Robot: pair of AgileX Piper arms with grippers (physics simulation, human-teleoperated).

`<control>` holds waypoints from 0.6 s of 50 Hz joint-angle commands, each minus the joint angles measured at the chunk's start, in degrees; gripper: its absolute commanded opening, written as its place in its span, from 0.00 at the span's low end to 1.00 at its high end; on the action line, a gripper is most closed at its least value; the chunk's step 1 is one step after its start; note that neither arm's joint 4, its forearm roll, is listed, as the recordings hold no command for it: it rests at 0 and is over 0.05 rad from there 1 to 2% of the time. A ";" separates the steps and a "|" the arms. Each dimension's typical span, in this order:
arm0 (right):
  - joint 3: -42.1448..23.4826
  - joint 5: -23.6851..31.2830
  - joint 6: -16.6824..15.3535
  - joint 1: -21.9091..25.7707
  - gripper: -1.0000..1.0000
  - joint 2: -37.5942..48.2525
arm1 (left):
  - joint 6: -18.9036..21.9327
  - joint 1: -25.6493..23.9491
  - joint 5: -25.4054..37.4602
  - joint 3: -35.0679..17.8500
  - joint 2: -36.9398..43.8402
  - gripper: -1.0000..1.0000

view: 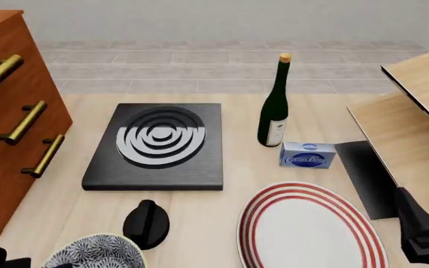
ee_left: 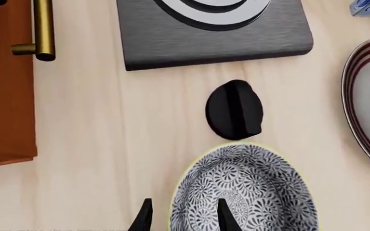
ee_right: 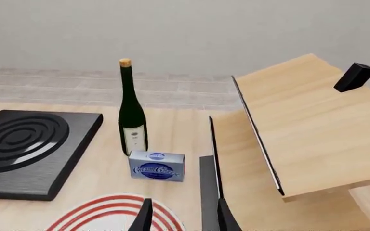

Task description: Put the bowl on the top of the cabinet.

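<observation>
- bowl (ee_left: 243, 190) sits on the bench (ee_left: 121, 144) at the near edge, next to a black knob (ee_left: 234, 110), not lifted yet
- your left hand (ee_left: 183, 216) is spread apart, one finger over the bowl's rim, one outside; contact looks likely but hard to tell
- cabinet (view: 6, 120) stands well apart at far left, top bare as far as visible
- right hand (ee_right: 183, 216) is released, holding nothing, to the right of the red-ringed plate (view: 311, 229)
- left to do: clamp, lift, carry, place

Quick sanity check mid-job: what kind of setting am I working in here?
Most likely a simulated kitchen-style tabletop: a black slab hotplate with silver concentric rings, a dark green wine bottle with cork and a white plate with red rings sit on a pale wooden table.
</observation>
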 commanded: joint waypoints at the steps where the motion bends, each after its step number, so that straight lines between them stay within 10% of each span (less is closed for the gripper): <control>1: 0.00 1.03 -0.06 0.05 1.00 -0.72 | -0.72 0.04 0.20 0.74 -0.36 1.00; 30: 0.00 1.03 -0.06 0.05 1.00 -0.72 | -3.16 -0.79 -0.65 4.12 -2.00 1.00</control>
